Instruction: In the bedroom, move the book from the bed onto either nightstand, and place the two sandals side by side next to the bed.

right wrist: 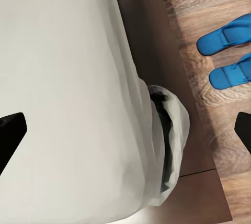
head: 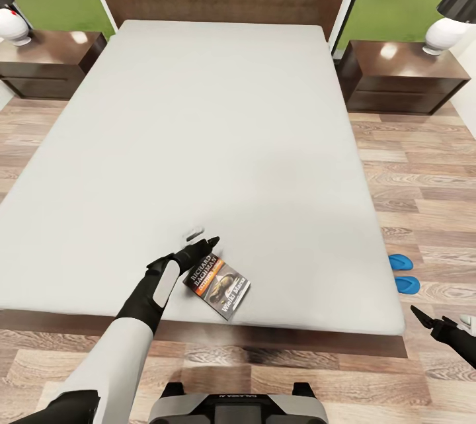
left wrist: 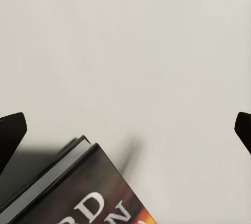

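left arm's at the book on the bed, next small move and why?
Probably lower the left tool a little and shut on the book's near edge. The book lies flat on the bed, the fingers stand wide apart over its corner, nothing held yet.

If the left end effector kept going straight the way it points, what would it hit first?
Probably the bed's grey mattress: the left end effector points down at it, open, beside the book. Depth is unclear.

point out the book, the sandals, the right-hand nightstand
book [head: 218, 286], head view, middle of the cover
sandals [head: 403, 273], head view, between the pair, on the nearer one's edge
nightstand [head: 396, 61], head view, bare glossy top
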Motion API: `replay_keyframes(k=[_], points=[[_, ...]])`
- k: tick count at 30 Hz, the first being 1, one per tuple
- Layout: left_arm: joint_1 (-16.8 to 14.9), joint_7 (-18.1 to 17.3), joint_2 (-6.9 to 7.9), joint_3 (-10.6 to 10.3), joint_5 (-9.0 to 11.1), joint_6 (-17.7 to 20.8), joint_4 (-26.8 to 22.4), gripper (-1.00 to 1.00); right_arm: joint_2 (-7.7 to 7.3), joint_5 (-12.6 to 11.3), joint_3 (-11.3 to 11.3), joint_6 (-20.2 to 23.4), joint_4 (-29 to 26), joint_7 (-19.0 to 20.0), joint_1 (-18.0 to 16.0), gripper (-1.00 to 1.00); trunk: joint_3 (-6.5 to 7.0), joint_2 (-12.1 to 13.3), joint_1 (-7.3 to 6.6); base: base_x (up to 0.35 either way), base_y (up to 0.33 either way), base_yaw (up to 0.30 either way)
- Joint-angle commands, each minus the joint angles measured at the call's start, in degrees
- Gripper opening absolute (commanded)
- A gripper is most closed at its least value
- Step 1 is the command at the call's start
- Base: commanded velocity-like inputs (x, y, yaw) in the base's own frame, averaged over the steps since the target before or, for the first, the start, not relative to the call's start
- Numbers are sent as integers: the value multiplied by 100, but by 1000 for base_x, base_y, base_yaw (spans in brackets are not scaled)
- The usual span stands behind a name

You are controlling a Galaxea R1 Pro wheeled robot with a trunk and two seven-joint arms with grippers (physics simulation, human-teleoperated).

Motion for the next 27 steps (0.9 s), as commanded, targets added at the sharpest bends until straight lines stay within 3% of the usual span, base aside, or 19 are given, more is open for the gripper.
replay_keyframes(k=[1,15,27], points=[[-2,-25,-8,34,28,48,-5,100,-1,-35,-2,-2,9,32,-4,100,-3,-2,0,0,0,0],[-2,-22,-9,40,28,41,-5,100,-1,-35,-2,-2,10,32,-5,100,-3,-2,0,0,0,0],[5,-22,-8,40,28,39,-5,100,-1,-35,-2,-2,11,33,-5,100,-3,-2,0,-103,0,0]])
